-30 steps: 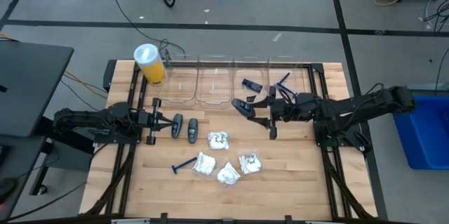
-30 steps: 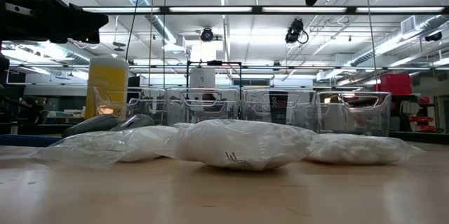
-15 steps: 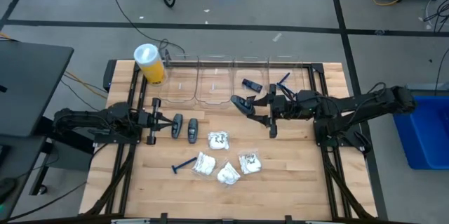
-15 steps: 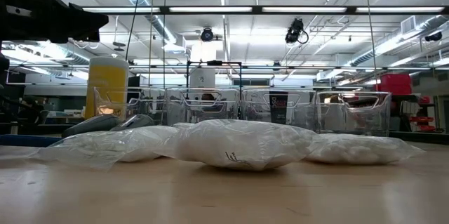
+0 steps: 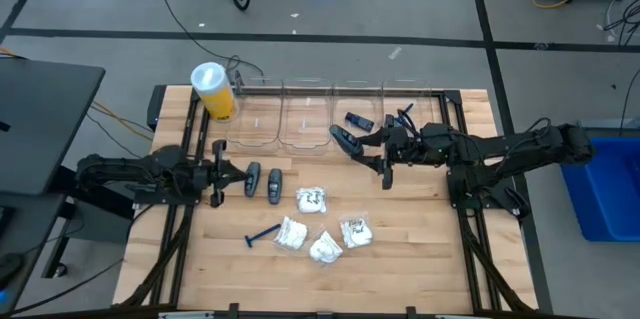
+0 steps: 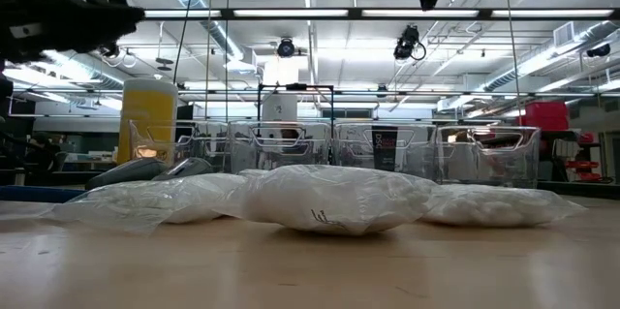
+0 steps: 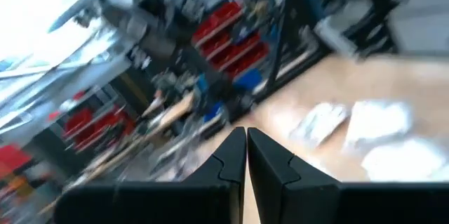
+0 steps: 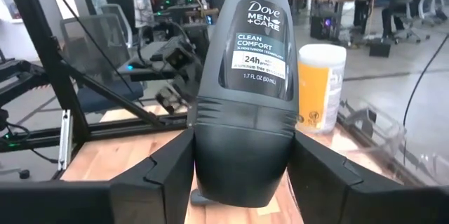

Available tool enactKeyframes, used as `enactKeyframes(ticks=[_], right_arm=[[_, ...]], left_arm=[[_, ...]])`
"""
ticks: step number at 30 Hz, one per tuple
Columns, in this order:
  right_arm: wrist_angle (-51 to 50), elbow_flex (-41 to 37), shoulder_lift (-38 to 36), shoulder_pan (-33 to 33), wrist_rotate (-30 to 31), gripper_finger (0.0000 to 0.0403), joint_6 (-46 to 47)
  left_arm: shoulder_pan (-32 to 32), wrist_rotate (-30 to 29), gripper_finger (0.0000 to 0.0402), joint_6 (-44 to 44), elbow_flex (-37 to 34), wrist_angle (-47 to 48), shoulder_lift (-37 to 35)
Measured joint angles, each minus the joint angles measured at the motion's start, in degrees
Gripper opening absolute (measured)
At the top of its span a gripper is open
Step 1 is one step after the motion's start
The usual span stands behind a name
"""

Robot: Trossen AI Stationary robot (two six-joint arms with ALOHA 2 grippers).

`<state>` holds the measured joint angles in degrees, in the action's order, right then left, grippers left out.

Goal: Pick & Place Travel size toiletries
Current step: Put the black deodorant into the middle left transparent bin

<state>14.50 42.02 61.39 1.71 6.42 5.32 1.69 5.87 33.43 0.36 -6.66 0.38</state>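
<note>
My right gripper [image 5: 372, 149] [image 8: 244, 182] is shut on a dark grey oval Dove deodorant [image 5: 346, 142] [image 8: 245, 76], above the table in front of the clear bins [image 5: 305, 124]. My left gripper [image 5: 226, 171] [image 7: 246, 150] is shut and hovers at the table's left, just left of two more dark grey ovals [image 5: 253, 179] [image 5: 275, 184] lying on the wood. Several white packets [image 5: 312, 199] [image 6: 329, 198] and a blue razor [image 5: 263, 234] lie on the table. A dark rectangular piece [image 5: 358, 119] and another blue razor [image 5: 403, 114] lie in the bins. My right gripper pinches the deodorant between its two fingers [image 8: 165, 171], on the ribbed darker end [image 8: 245, 147] opposite the label. The fingers come level from the table's right side, along its length. It is lifted clear of the table, its labelled end pointing toward the table's left.
A tall yellow cylinder with a white lid [image 5: 213, 91] stands at the far left corner beside the row of clear bins along the far edge. Bare wood lies near the table's near edge [image 5: 400, 279]. People and chairs show in the room beyond the table.
My right gripper has carried the deodorant a little toward the far edge and the bins, still shut on it. My left arm has shifted, its wrist view is blurred by motion, and its gripper has stayed shut.
</note>
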Motion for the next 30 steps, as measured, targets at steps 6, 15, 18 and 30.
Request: enactKeyframes(ticks=[6,15,18,30], right_arm=[[-1.94,0.0,0.0,-0.19,0.0,0.02,0.28],[-1.89,0.0,0.0,-0.19,-0.02,0.02,0.28],[-1.9,0.0,0.0,-0.19,-0.04,0.0199,0.28],[-1.9,-0.02,0.0,-0.19,-0.59,0.0201,-0.18]], left_arm=[[0.02,10.39,0.0024,-6.8,0.0,-5.74,-0.02],[0.02,1.88,0.0024,-24.2,0.0,-13.97,-0.02],[0.02,-6.4,0.0024,-31.97,0.0,-13.69,0.0],[0.01,-16.09,0.0024,-46.55,0.0,-17.68,0.0]])
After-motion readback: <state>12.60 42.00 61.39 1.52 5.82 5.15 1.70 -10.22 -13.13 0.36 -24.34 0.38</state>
